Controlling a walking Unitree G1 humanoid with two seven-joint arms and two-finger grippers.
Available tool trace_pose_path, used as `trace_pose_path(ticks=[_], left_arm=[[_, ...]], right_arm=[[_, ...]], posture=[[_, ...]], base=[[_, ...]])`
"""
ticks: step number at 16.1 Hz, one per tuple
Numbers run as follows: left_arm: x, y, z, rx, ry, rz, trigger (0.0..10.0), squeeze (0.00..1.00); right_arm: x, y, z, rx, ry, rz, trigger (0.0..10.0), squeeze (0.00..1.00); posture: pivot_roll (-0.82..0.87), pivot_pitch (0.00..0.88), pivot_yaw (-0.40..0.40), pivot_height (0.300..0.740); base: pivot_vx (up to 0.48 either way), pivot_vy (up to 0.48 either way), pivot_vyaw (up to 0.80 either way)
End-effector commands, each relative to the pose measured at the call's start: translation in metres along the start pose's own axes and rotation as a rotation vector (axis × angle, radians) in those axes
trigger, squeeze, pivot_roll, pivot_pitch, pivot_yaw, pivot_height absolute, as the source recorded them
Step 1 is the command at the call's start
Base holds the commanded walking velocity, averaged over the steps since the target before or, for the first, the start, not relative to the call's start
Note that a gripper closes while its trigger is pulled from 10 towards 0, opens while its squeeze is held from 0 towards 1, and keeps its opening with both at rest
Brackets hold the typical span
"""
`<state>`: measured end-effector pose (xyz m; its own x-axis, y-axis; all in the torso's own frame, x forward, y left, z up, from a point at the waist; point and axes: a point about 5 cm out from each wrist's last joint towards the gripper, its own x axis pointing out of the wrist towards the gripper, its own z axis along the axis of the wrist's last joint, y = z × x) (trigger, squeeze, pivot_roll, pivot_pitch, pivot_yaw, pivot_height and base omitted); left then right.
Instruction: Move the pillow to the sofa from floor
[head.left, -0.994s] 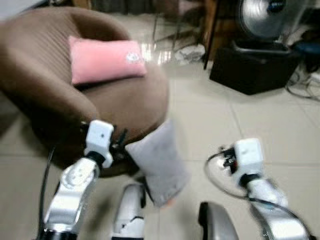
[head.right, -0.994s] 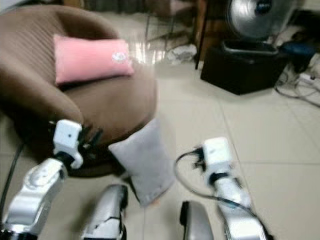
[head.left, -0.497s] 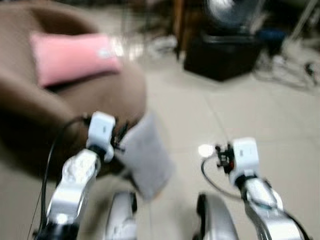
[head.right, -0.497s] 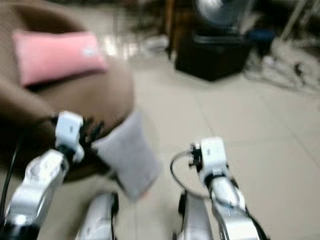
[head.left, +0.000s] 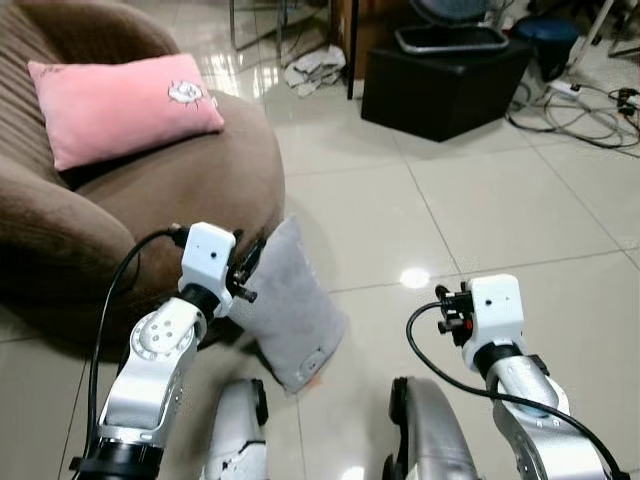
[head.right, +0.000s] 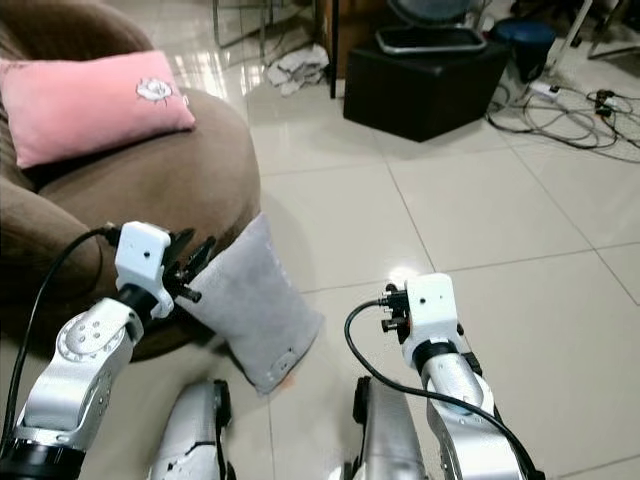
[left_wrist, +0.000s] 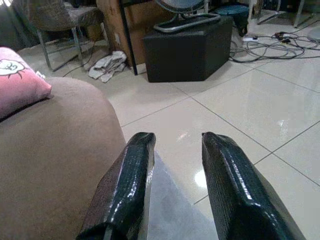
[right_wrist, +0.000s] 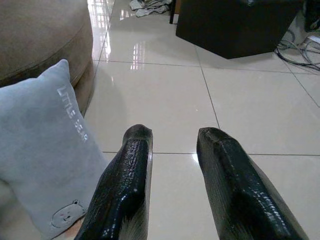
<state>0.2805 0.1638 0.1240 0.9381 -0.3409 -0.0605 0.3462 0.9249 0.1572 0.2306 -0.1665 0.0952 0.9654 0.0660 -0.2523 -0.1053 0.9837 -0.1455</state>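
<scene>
None of the move is done: the grey pillow (head.left: 292, 310) leans on the brown sofa (head.left: 190, 190) at my 12 o'clock, on the floor. My left gripper (left_wrist: 172, 185) and right gripper (right_wrist: 172, 185) hover part-open, empty.

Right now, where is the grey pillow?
In the left eye view the grey pillow stands on the floor, leaning against the brown sofa, just beyond the left pincer and left of the right pincer.
</scene>
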Motion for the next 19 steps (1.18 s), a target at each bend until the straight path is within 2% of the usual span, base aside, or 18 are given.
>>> trace_pose_path(ticks=[1,14,15,19], left_arm=[[0.0006,0.0028,-0.0011,0.009,0.007,0.003,10.0,0.00],[0.0026,0.0040,-0.0009,0.011,0.006,0.000,10.0,0.00],[0.0029,0.0038,-0.0008,0.011,0.005,-0.003,10.0,0.00],[0.0031,0.0037,-0.0012,0.010,0.005,-0.006,10.0,0.00]], right_arm=[[0.0003,0.0007,-0.0019,-0.003,0.000,0.009,10.0,0.00],[0.0005,0.0017,-0.0012,0.001,-0.002,0.030,10.0,0.00],[0.0002,0.0027,-0.0014,0.021,0.000,0.033,10.0,0.00],[-0.0002,0.0018,-0.0026,0.007,0.003,0.032,10.0,0.00]], posture=[[0.04,0.087,0.036,0.566],[0.04,0.095,0.039,0.566],[0.04,0.095,0.039,0.566],[0.04,0.095,0.039,0.566]], base=[[0.326,0.000,0.00],[0.348,0.000,0.00],[0.356,0.000,0.00],[0.355,0.000,-0.59]])
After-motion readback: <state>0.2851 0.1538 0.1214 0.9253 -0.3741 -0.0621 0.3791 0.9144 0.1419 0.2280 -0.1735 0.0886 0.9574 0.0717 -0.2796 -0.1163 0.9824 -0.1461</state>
